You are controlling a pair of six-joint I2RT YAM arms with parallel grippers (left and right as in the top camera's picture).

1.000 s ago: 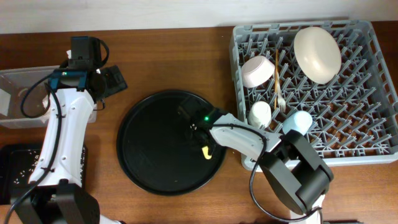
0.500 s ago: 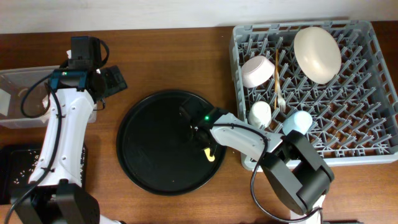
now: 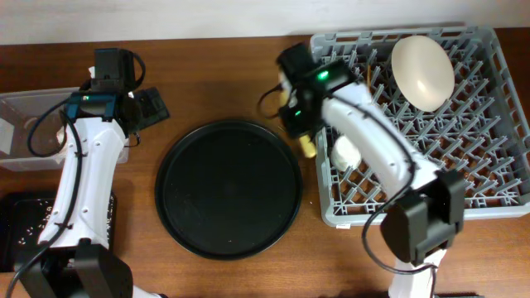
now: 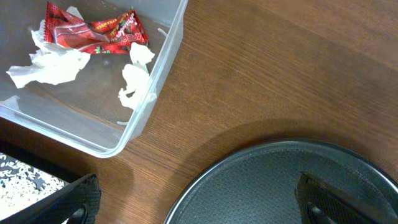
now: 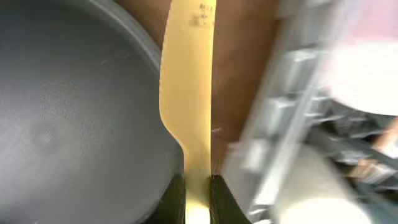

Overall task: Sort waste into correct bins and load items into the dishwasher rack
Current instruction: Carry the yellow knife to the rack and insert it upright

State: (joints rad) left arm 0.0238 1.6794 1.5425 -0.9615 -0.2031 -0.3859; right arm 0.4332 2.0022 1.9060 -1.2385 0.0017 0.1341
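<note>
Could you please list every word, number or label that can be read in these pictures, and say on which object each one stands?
Nothing can be read with certainty.
Red snack wrapper in the clear tub: printed lettering, too small and crinkled to read.
Yellow utensil: small dark marks near its far end, too blurred to read.
No other text shows.

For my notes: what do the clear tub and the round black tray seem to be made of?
The clear tub looks like glossy plastic: see-through walls, rounded rim. The round black tray seems matte plastic, perhaps coated metal: fine-grained dull surface.
</note>
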